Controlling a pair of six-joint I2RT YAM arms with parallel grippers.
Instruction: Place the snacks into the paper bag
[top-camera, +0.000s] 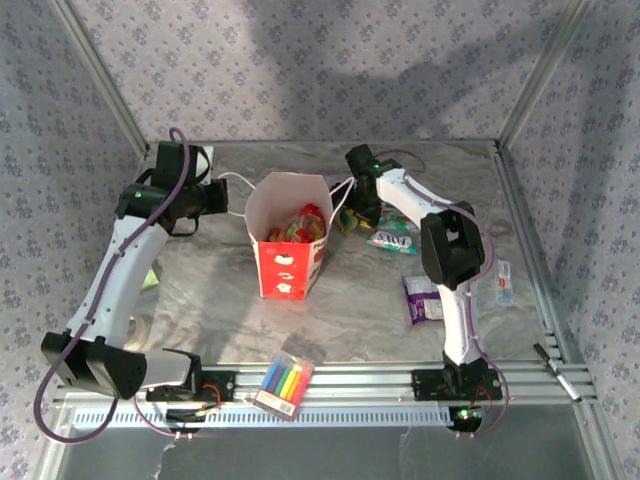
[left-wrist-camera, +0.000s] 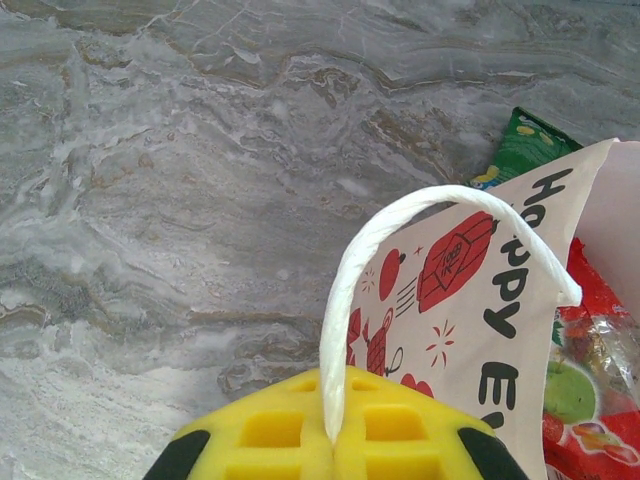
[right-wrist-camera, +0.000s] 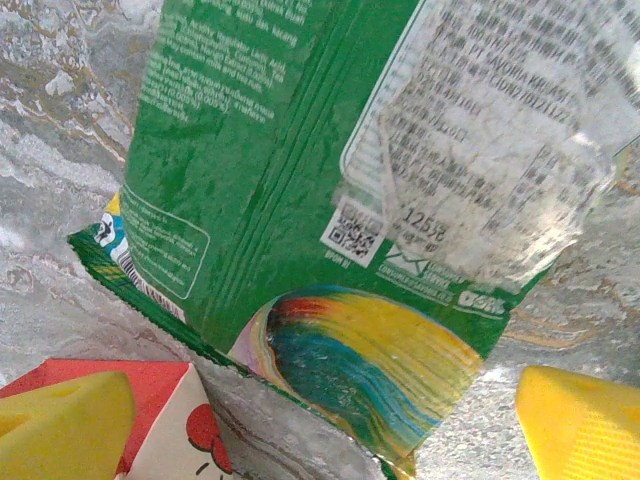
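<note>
The small white paper gift bag with red sides and apple prints stands upright and open near the middle of the grey marbled table. Red and orange foil packets show inside its mouth. The left gripper sits just beside the bag's left rim, its yellow pads pressed together on the white string handle — steadying the mouth, I judge.

The right gripper hangs just past the bag's right rim, jaws spread wide with nothing between them. Beneath it the green crinkly foil packet lies flat on the table, close against the bag's red side. Seen from the right wrist, the packet stretches away ahead of the fingertips. Its long axis runs roughly forward, tilted a little rightward, so its near seam slants across the gap between the jaws. The right arm is plainly the nearer one — a straight drop would likely straddle that near end.

Two more snacks lie to the right, apart from the bag: a teal-white packet just beside the green one, and a purple packet nearer the right arm's base.
</note>
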